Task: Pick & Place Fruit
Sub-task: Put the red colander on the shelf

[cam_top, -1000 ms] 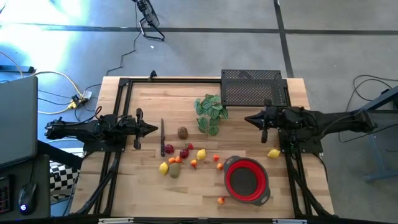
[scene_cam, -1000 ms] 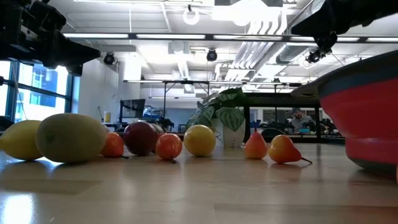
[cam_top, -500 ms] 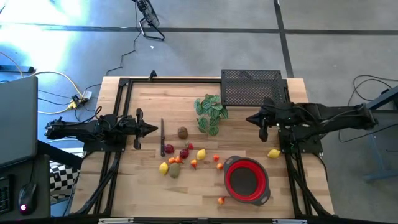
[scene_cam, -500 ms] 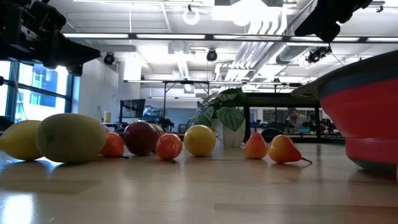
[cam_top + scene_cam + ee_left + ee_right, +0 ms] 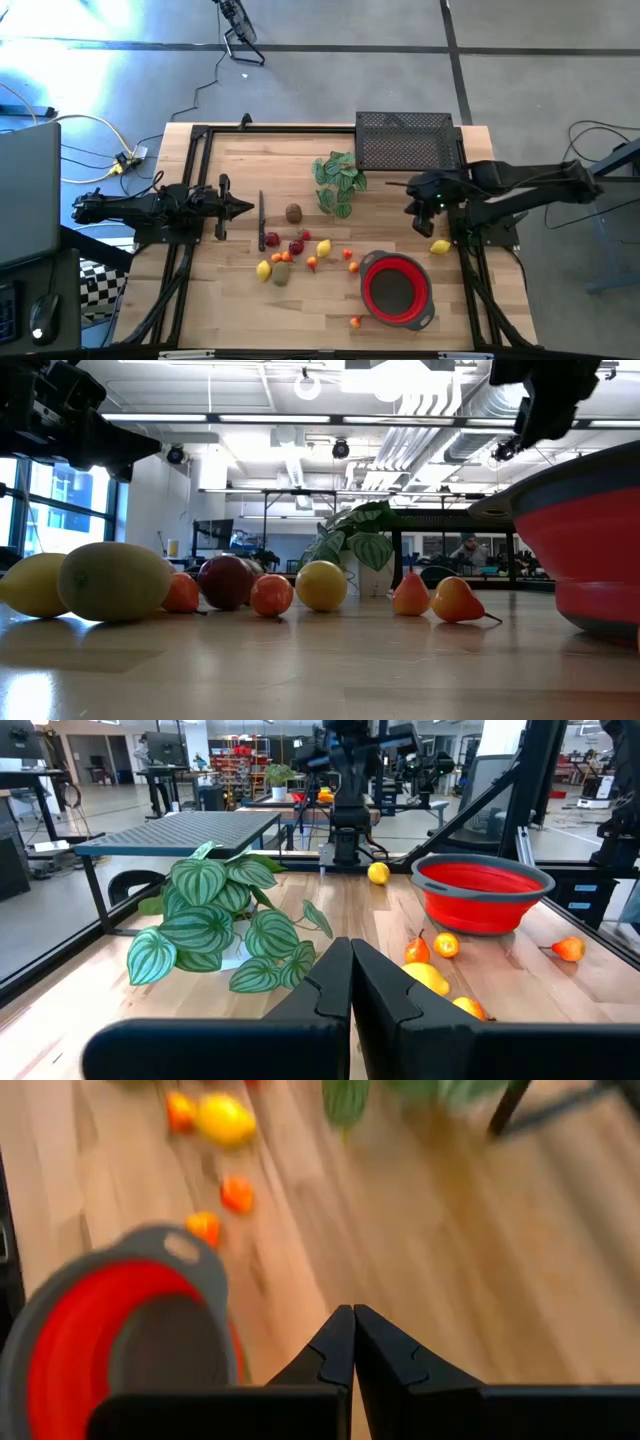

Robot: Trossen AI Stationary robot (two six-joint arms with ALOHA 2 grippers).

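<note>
The fruit lies scattered mid-table: a cluster of yellow, red and orange pieces (image 5: 295,255), a brown piece (image 5: 294,212), a lemon (image 5: 440,246) by the right arm's base and an orange piece (image 5: 356,321) near the front edge. All of it rests on the wood. The red bowl (image 5: 396,288) stands at the front right. My left gripper (image 5: 248,208) is shut and level at the left, holding nothing. My right gripper (image 5: 415,203) is shut, slanting down over bare wood (image 5: 353,1320) beyond the bowl.
A green leafy sprig (image 5: 338,180) stands at mid-table. Behind it a black mesh rack (image 5: 405,140) sits at the far edge. A thin dark knife (image 5: 262,222) lies left of the fruit. Black frame rails (image 5: 190,260) run along both sides.
My right gripper has tipped from level to slanting steeply down toward the table, rolling as it went. It has dropped a little and moved toward the table's front edge. Its fingers have stayed shut. No fruit has moved.
</note>
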